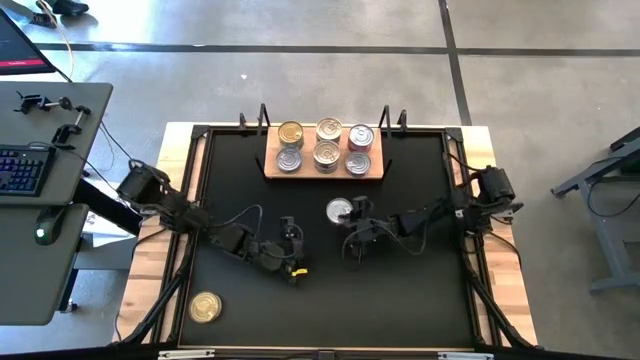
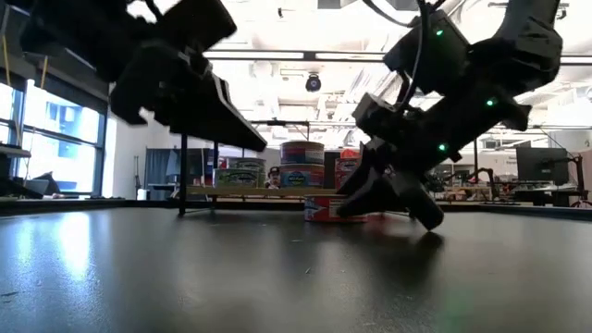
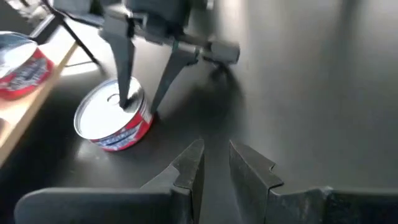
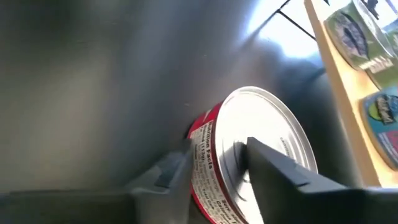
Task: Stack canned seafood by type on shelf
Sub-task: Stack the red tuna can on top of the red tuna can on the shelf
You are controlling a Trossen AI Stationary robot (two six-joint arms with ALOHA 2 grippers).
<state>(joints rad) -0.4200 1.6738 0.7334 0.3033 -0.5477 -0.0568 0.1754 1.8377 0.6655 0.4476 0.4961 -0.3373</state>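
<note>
A red-labelled can (image 1: 339, 210) with a silver lid stands on the black tabletop just in front of the wooden shelf (image 1: 323, 172). Six cans (image 1: 327, 146) stand in two rows on the shelf. My right gripper (image 1: 353, 214) reaches in from the right and is shut on this can (image 4: 249, 155). My left gripper (image 3: 214, 163) hovers left of the can and nearer the front edge. Its fingers are all but shut, with nothing between them. A gold-lidded can (image 1: 205, 307) sits alone at the near left. My right gripper has the can by its rim on the side facing the arm. One finger (image 3: 126, 93) rests on the silver lid (image 4: 273, 130) and the other (image 3: 163, 87) stands against the red side label (image 4: 202, 155). The fingers slant down from the table's right. The can's base is on the tabletop (image 2: 324, 218).
The shelf's black uprights (image 1: 264, 118) rise at its ends. Cables trail along both arms over the tabletop. A desk with a keyboard (image 1: 20, 170) stands beyond the table's left side. Bare black tabletop lies at the near right.
</note>
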